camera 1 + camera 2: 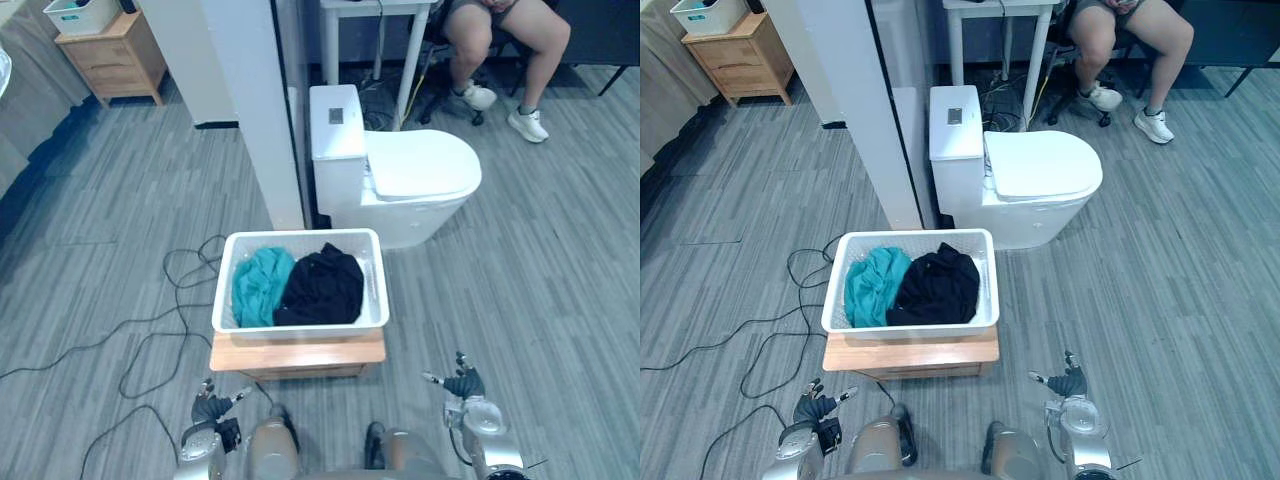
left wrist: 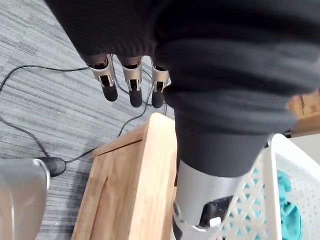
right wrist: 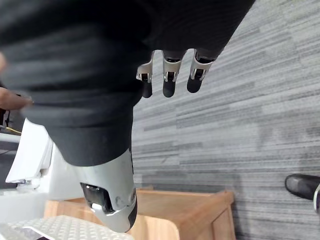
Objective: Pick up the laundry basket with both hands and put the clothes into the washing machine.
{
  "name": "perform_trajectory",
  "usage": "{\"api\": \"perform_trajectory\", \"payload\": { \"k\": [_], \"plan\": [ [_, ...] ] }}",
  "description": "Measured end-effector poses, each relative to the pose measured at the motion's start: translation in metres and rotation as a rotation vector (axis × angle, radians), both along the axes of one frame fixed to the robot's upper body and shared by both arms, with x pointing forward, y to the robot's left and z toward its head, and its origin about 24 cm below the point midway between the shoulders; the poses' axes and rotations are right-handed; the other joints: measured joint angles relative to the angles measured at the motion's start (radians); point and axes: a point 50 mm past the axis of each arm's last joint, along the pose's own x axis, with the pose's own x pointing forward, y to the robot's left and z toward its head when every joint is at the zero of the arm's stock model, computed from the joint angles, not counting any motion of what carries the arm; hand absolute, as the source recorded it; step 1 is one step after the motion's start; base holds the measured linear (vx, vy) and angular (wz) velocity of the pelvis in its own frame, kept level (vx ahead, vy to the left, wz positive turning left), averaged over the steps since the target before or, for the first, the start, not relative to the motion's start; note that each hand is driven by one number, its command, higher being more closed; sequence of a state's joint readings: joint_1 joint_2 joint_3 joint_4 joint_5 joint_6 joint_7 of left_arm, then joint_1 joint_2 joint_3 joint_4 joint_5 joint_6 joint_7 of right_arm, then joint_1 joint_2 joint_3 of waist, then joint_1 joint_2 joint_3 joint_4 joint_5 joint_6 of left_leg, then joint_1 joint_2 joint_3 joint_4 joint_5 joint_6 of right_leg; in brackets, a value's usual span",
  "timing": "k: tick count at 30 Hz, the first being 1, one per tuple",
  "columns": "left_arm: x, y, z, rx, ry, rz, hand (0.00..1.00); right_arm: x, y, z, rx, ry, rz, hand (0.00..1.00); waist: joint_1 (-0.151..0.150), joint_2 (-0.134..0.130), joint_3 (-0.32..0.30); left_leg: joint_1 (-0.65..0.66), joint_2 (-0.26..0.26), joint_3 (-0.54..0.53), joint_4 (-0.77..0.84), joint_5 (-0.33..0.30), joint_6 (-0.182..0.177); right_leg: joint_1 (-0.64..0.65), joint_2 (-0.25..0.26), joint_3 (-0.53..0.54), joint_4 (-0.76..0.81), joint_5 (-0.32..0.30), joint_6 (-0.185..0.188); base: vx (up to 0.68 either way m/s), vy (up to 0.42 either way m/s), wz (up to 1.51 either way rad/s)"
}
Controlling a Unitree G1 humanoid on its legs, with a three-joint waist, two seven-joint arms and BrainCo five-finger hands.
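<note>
The left hand (image 1: 212,405) hangs over the floor just off the front left corner of the bench (image 1: 300,353). Its fingers (image 2: 134,86) are straight and spread, and it holds nothing. The right hand (image 1: 463,385) hangs off the bench's front right corner, a little further out to the side. Its fingers (image 3: 169,82) are also straight, slack and empty. Neither hand touches the bench or what stands on it.

The bench is a low, pale wooden one standing on the grey plank floor. The white laundry basket (image 1: 300,331) sits square on its top and covers nearly all of it, so that only the bench's front edge shows. The clothes lie inside the basket. A teal garment (image 1: 258,285) is bunched in the left half and a black garment (image 1: 322,288) is heaped in the right half, and the two touch along the middle.

Just behind the basket's far rim rises a white pillar (image 1: 255,110). Beside it to the right stands a white toilet (image 1: 420,170) with its lid down. Farther back, a seated person's legs (image 1: 500,40) show in white shoes. At the far left stands a small wooden cabinet (image 1: 110,55) with a white bin (image 1: 82,14) on top.
</note>
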State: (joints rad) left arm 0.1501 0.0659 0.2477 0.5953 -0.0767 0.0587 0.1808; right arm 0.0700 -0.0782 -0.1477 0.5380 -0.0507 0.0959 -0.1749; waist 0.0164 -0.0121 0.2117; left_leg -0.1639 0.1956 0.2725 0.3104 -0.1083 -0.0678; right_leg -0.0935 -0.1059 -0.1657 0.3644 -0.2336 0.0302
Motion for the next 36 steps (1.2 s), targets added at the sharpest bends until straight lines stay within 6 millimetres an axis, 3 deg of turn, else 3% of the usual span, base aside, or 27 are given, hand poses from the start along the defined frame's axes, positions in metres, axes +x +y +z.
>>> {"api": "perform_trajectory", "payload": {
  "k": [4, 8, 13, 17, 20, 21, 25, 30, 34, 35, 36],
  "plan": [
    [0.007, 0.012, 0.012, 0.04, -0.059, 0.03, 0.0, 0.026, -0.003, 0.031, -0.035, -0.158, 0.018, 0.0, 0.0, -0.009, -0.008, 0.027, -0.062, 0.0, -0.059, 0.0, 0.001, 0.047, -0.04, 0.0, -0.109, 0.028, 0.046, 0.22, 0.141, 0.02],
    [0.006, 0.033, 0.024, 0.084, -0.111, 0.126, 0.0, 0.038, -0.007, 0.041, -0.06, -0.202, 0.017, 0.0, -0.001, -0.003, -0.016, 0.059, -0.085, -0.029, -0.145, 0.018, 0.029, 0.079, -0.046, -0.02, -0.176, 0.042, 0.063, 0.11, 0.037, 0.08],
    [0.011, 0.045, 0.032, 0.132, -0.128, 0.124, 0.0, 0.041, -0.023, 0.049, -0.126, -0.215, 0.009, 0.0, -0.002, 0.009, -0.024, 0.078, -0.094, -0.039, -0.214, 0.053, 0.05, 0.092, -0.039, -0.026, -0.216, 0.068, 0.065, 0.05, -0.008, 0.07],
    [0.044, 0.05, 0.051, 0.193, -0.196, 0.04, 0.0, 0.062, -0.03, 0.061, -0.169, -0.241, 0.043, 0.0, -0.003, 0.016, -0.024, 0.073, -0.095, -0.05, -0.244, 0.081, 0.053, 0.083, -0.035, -0.029, -0.235, 0.091, 0.063, -0.02, 0.003, 0.02],
    [0.076, 0.037, 0.06, 0.208, -0.232, -0.057, 0.0, 0.084, -0.025, 0.066, -0.14, -0.251, 0.047, 0.0, -0.003, 0.027, -0.017, 0.035, -0.096, -0.052, -0.251, 0.125, 0.057, 0.039, -0.036, -0.027, -0.233, 0.125, 0.061, -0.12, 0.02, -0.03],
    [0.092, 0.027, 0.066, 0.206, -0.257, -0.092, 0.0, 0.098, -0.018, 0.072, -0.127, -0.271, 0.057, 0.0, -0.003, 0.037, -0.005, 0.018, -0.096, -0.052, -0.267, 0.151, 0.036, 0.01, -0.036, -0.023, -0.233, 0.151, 0.055, -0.12, 0.022, -0.15],
    [0.128, 0.014, 0.084, 0.216, -0.318, -0.138, 0.0, 0.134, 0.001, 0.096, -0.105, -0.333, 0.112, 0.0, -0.004, 0.05, 0.039, -0.029, -0.098, -0.053, -0.269, 0.152, 0.036, -0.061, -0.035, -0.002, -0.223, 0.152, 0.054, -0.19, 0.023, -0.21],
    [0.163, 0.016, 0.112, 0.289, -0.366, -0.195, 0.0, 0.168, 0.019, 0.126, -0.127, -0.386, 0.16, 0.0, -0.003, 0.045, 0.113, -0.077, -0.097, -0.044, -0.279, 0.171, 0.007, -0.153, -0.034, 0.028, -0.171, 0.166, 0.048, -0.21, 0.036, -0.12],
    [0.181, 0.023, 0.13, 0.363, -0.369, -0.209, 0.0, 0.185, 0.025, 0.146, -0.129, -0.415, 0.165, 0.0, -0.003, 0.042, 0.153, -0.111, -0.094, -0.036, -0.296, 0.2, 0.008, -0.197, -0.033, 0.036, -0.176, 0.196, 0.045, -0.13, 0.025, -0.08],
    [0.188, 0.022, 0.134, 0.389, -0.356, -0.227, 1.0, 0.19, 0.026, 0.151, -0.132, -0.414, 0.165, 1.0, -0.004, 0.037, 0.168, -0.114, -0.095, -0.035, -0.304, 0.21, 0.011, -0.204, -0.032, 0.038, -0.178, 0.207, 0.05, -0.05, 0.019, -0.04],
    [0.193, 0.021, 0.138, 0.407, -0.346, -0.243, 1.0, 0.194, 0.028, 0.154, -0.133, -0.413, 0.167, 1.0, -0.004, 0.034, 0.177, -0.122, -0.095, -0.035, -0.304, 0.214, 0.012, -0.213, -0.031, 0.039, -0.179, 0.212, 0.05, -0.04, 0.014, -0.03]
  ]
}}
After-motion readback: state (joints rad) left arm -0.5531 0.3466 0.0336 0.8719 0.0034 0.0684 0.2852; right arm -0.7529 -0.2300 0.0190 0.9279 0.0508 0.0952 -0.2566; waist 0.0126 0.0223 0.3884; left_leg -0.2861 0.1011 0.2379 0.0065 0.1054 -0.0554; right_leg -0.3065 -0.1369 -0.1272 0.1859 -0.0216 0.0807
